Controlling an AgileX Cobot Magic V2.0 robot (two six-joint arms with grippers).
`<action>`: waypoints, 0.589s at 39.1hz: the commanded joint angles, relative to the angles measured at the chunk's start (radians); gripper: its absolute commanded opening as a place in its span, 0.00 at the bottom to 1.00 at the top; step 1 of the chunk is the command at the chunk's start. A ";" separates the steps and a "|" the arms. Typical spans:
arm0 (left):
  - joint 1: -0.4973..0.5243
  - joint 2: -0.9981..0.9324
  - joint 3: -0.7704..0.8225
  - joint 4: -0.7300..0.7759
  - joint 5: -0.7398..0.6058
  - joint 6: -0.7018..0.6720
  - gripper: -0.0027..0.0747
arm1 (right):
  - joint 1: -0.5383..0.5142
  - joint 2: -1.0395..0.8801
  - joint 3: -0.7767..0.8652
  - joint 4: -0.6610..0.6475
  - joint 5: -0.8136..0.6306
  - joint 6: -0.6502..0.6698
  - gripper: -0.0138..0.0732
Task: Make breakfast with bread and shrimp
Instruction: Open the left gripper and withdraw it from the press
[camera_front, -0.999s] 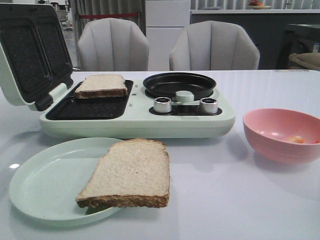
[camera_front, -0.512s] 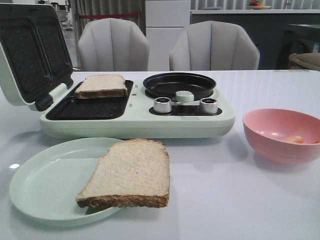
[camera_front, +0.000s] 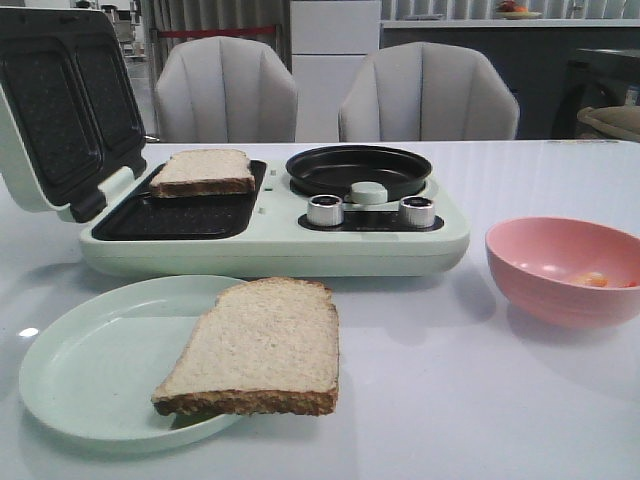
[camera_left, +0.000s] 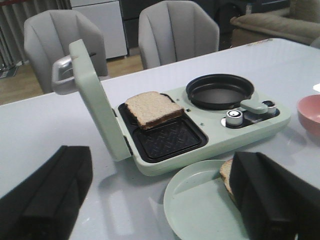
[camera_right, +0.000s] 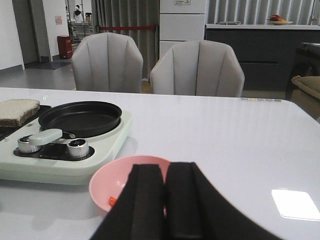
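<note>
One bread slice (camera_front: 250, 350) lies half on a pale green plate (camera_front: 80, 370) at the front, hanging over its right rim. The other bread slice (camera_front: 203, 171) sits in the far well of the open sandwich maker (camera_front: 270, 240). An orange shrimp (camera_front: 593, 279) lies in the pink bowl (camera_front: 560, 275) on the right. Neither gripper shows in the front view. My left gripper (camera_left: 160, 200) is open and empty, held short of the plate (camera_left: 200, 205), with its right finger (camera_left: 275, 200) covering part of the bread (camera_left: 227, 175). My right gripper (camera_right: 165, 200) is shut with nothing seen in it, short of the bowl (camera_right: 112, 180); a shrimp (camera_right: 112, 201) shows beside it.
The maker's lid (camera_front: 55, 100) stands open at the left. A round black pan (camera_front: 358, 170) and two silver knobs (camera_front: 325, 210) are on its right half. Two grey chairs (camera_front: 225, 90) stand behind the white table.
</note>
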 joint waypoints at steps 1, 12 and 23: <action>-0.025 -0.051 0.022 -0.042 -0.103 -0.012 0.82 | -0.006 -0.020 -0.016 -0.016 -0.089 -0.006 0.34; -0.031 -0.126 0.094 -0.073 -0.184 -0.012 0.82 | -0.006 -0.020 -0.016 -0.016 -0.089 -0.006 0.34; -0.031 -0.126 0.094 -0.091 -0.190 -0.012 0.82 | -0.003 -0.003 -0.104 0.006 -0.191 0.009 0.34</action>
